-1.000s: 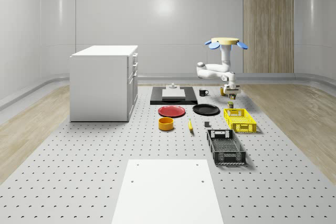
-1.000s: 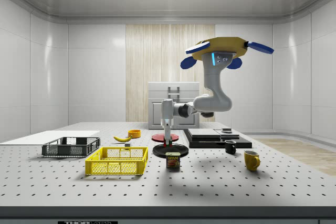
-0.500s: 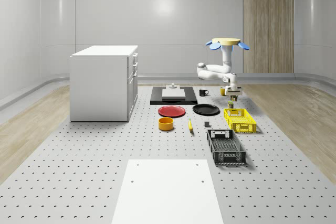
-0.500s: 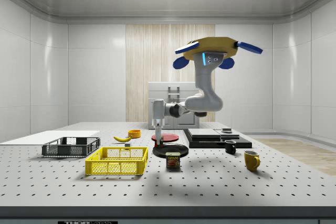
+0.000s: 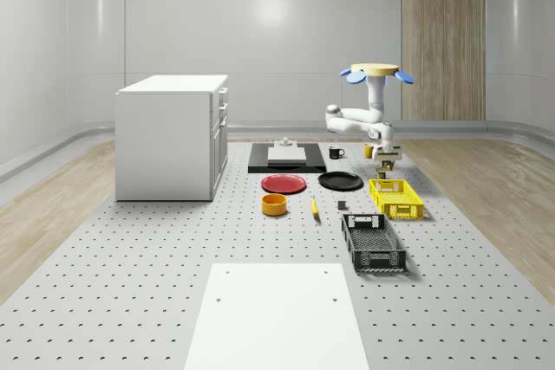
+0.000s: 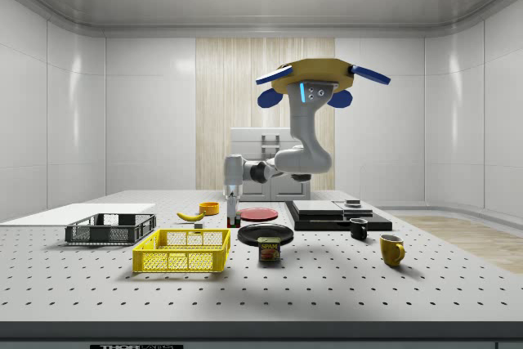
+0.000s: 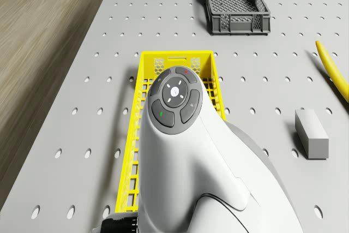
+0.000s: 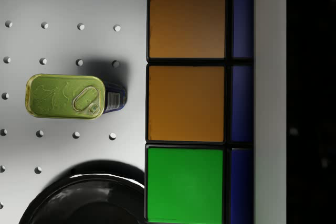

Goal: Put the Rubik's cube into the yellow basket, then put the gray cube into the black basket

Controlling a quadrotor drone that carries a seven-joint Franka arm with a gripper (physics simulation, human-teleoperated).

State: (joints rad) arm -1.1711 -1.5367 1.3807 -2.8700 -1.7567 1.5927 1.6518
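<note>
In the whole-scene view the drone (image 5: 375,71) hovers above the table's far right, its gripper (image 5: 387,160) hanging just beyond the yellow basket (image 5: 396,197); against a second ago, the side view shows drone and gripper (image 6: 232,212) carried toward that view's left, nearer the basket. The drone view shows the arm (image 7: 185,151) over the basket's near end, and the wrist view shows the Rubik's cube (image 8: 189,100) clamped in the fingers above the can (image 8: 73,96) and black plate (image 8: 86,198), so I'd centre it over the basket before releasing low.

The perforated table (image 5: 130,283) bears a yellow basket (image 5: 396,197), black basket (image 5: 373,242), gray cube (image 7: 312,133) and can (image 6: 270,249).
</note>
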